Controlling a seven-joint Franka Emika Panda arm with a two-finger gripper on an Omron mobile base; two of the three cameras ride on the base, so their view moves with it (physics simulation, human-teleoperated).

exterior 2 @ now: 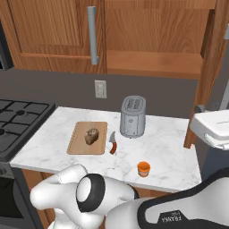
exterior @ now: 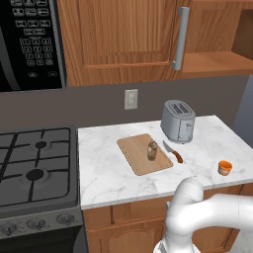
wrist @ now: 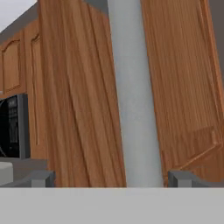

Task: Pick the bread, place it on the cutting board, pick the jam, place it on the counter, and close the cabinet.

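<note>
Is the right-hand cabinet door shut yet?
No, open. In the right base view the cabinet shows its bare shelf, with the door swung out edge-on at right. The hand view has the open pincer straddling the door's handle.

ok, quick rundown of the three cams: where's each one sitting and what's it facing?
Left base view: behind the arm's left, facing the counter; white arm lower right.
Right base view: behind its right, same counter, open cabinet; arm along the bottom.
Hand view: on the hand, close on the grey door handle; open claw fingertips straddle it.
Both base views share cutting board, bread, toaster, knife, jam.
</note>
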